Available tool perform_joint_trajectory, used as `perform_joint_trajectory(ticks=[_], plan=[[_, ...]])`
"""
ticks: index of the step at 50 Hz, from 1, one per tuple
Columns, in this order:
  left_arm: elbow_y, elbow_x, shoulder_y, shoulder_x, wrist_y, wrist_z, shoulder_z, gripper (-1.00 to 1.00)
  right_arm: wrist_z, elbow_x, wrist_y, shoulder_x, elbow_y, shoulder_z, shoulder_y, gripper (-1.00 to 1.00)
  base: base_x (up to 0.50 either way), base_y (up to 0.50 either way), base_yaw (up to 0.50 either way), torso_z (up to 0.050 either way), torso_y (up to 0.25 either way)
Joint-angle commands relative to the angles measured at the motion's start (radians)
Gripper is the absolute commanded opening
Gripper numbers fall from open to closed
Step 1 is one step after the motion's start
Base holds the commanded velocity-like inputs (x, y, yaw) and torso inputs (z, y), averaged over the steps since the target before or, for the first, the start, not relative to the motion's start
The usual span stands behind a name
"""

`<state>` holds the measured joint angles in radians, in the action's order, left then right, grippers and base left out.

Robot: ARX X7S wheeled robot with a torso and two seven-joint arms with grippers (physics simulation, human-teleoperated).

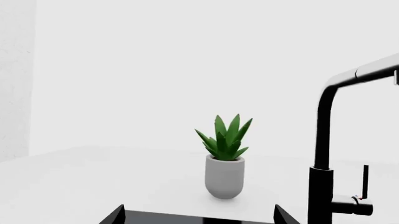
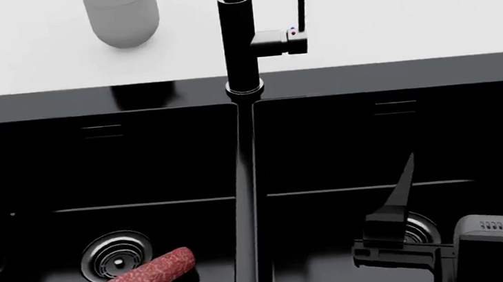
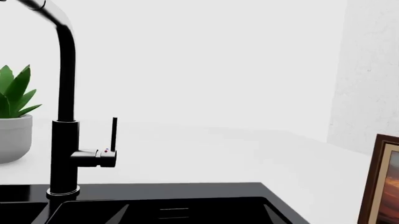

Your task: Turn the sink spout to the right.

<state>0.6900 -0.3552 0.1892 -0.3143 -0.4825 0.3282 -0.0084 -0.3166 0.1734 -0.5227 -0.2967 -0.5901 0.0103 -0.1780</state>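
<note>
The sink spout [image 2: 239,38] is a slim black column standing on the sink's [image 2: 35,105] back rim above the centre divider. Its side stub [image 2: 279,43] carries a thin upright lever [image 2: 300,3]. It also shows in the left wrist view [image 1: 321,140] and the right wrist view [image 3: 64,140], with its top arm bending off frame. My right gripper [image 2: 471,185] is open and empty over the right basin, well in front of the spout; its tips frame the right wrist view [image 3: 194,213]. My left gripper [image 1: 198,217] is open and empty; in the head view only a dark bit shows at the left edge.
A grey-white pot [image 2: 122,15] with a green plant [image 1: 224,135] stands on the white counter, left of the spout. A red sausage [image 2: 143,281] lies by the left basin's drain [image 2: 115,254]. A brown picture frame [image 3: 381,182] stands at the counter's right.
</note>
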Motion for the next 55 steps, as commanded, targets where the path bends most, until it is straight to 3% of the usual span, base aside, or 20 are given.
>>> perform_joint_trajectory(ticks=[1,31,33,39,55], plan=[[-0.006,-0.004,-0.002,-0.002,0.007,0.001,0.002,1.00,0.000,0.005,0.003,-0.005,-0.007,0.004,0.002,1.00,0.00,0.00,0.00,0.000,0.000],[0.007,-0.011,0.029,-0.011,-0.055,0.033,0.038,1.00,-0.016,0.012,0.002,-0.007,0.006,0.012,-0.003,1.00,0.07,0.00,0.00,0.000,0.000],[0.009,-0.001,0.001,-0.015,0.012,0.008,0.043,1.00,-0.018,0.014,-0.028,-0.011,-0.016,0.018,-0.018,1.00,0.00,0.00,0.00,0.000,0.000],[-0.001,0.020,0.007,-0.022,0.017,0.005,0.067,1.00,-0.036,0.026,-0.189,-0.007,-0.079,0.060,-0.148,1.00,0.00,0.00,0.00,0.000,0.000],[-0.016,0.044,-0.001,-0.030,0.038,0.010,0.085,1.00,-0.070,0.048,-0.362,0.034,-0.119,0.123,-0.280,1.00,0.00,0.00,0.00,0.000,0.000]])
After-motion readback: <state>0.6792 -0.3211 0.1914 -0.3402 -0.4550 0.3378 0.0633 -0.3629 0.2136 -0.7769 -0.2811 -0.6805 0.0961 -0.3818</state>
